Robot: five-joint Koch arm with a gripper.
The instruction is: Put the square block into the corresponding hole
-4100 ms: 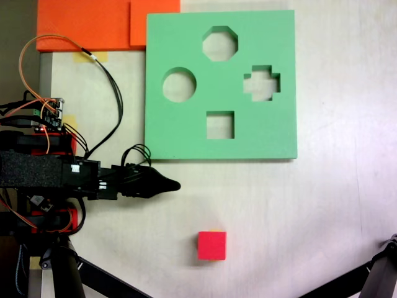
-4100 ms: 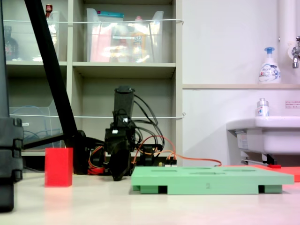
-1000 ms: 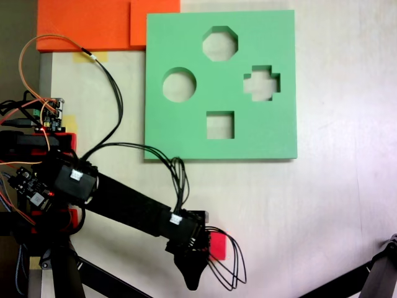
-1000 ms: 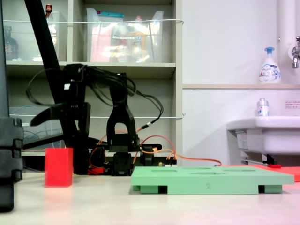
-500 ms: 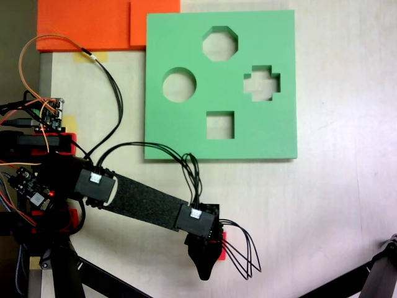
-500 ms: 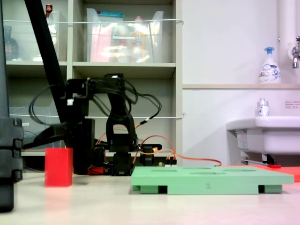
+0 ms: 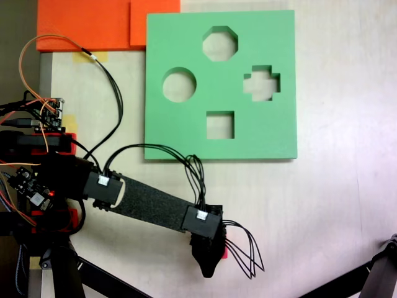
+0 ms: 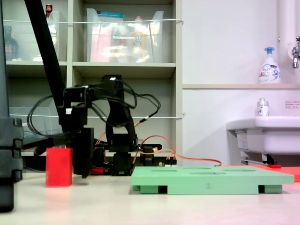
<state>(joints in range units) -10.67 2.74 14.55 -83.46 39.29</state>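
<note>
Black gripper [image 7: 208, 264] lowered over small bright red foam cube [image 8: 59, 167], near-left of table.
Claw still open; flat green foam board's square cutout [image 7: 220, 125] seen well apart.

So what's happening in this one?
A small robot arm has reached down over the red cube, which sits on the table well short of the green foam board. Its claw covers most of the cube from above; it does not grip it yet. The board's square cutout is empty.
</note>
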